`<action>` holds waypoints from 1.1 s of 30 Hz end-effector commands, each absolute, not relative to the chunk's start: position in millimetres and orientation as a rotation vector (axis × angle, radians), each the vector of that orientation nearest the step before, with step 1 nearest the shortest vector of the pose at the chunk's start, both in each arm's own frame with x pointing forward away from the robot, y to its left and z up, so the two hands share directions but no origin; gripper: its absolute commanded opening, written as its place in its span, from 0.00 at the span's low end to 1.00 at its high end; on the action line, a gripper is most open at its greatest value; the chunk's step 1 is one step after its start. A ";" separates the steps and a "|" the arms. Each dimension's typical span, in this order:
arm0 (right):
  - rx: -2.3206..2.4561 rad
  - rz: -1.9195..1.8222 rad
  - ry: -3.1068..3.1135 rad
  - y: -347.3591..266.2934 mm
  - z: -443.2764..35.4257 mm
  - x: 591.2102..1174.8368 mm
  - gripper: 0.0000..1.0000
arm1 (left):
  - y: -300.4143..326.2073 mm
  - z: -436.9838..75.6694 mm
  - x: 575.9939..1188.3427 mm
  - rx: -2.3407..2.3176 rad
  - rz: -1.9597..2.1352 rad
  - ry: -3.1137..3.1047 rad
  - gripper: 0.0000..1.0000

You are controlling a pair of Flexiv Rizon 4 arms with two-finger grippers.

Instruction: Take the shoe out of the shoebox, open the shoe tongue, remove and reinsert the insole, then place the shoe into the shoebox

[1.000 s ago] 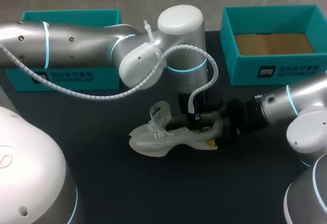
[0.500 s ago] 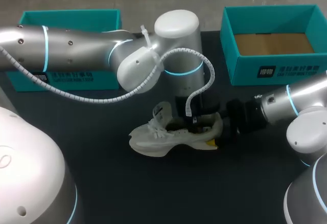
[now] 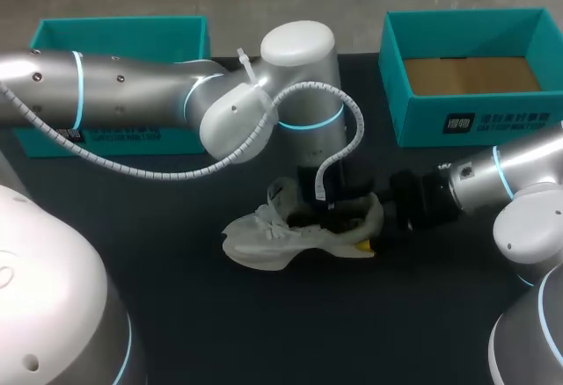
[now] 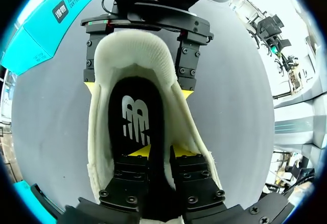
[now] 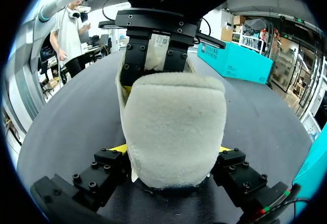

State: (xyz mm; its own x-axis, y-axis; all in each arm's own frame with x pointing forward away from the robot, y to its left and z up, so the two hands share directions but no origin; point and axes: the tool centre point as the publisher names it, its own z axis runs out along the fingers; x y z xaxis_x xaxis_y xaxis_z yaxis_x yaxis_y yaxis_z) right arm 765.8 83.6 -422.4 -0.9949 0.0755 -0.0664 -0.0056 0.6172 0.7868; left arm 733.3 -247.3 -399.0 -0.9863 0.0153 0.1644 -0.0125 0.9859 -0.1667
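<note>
The white shoe [image 3: 299, 231] rests on the dark desk [image 3: 176, 315], in front of two teal boxes: the left shoebox [image 3: 123, 26] behind the left arm, and the right shoebox [image 3: 475, 112] standing open. The right claw [image 5: 173, 150] clasps the heel from both sides. The left claw [image 4: 159, 152] sits inside the shoe, clenched on the black insole [image 4: 135, 116].
</note>
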 end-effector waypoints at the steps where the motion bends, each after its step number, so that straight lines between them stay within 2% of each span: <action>1: 0.060 1.330 2.741 83.8 -426.3 765.7 0.00 | -250.6 -411.5 732.9 -0.009 0.244 -2.957 0.22; 11: 0.060 1.330 2.741 83.8 -426.3 765.7 0.00 | -253.2 -431.2 730.8 -0.080 0.218 -3.038 0.26; 14: 0.060 1.330 2.741 83.8 -426.3 765.7 0.00 | -252.7 -433.4 731.2 -0.061 0.214 -3.103 0.20; 17: 0.060 1.330 2.741 83.8 -426.3 765.7 0.00 | -251.5 -434.1 732.6 -0.033 0.224 -3.148 0.02; 18: 0.060 1.330 2.741 83.8 -426.3 765.7 0.00 | -251.1 -434.4 733.1 -0.024 0.221 -3.154 0.00; 25: 0.060 1.330 2.741 83.8 -426.3 765.7 0.00 | -249.1 -435.2 735.1 -0.008 0.212 -3.206 0.00; 33: 0.060 1.330 2.741 83.8 -426.3 765.7 0.00 | -240.6 -408.0 743.7 0.049 0.227 -3.280 0.00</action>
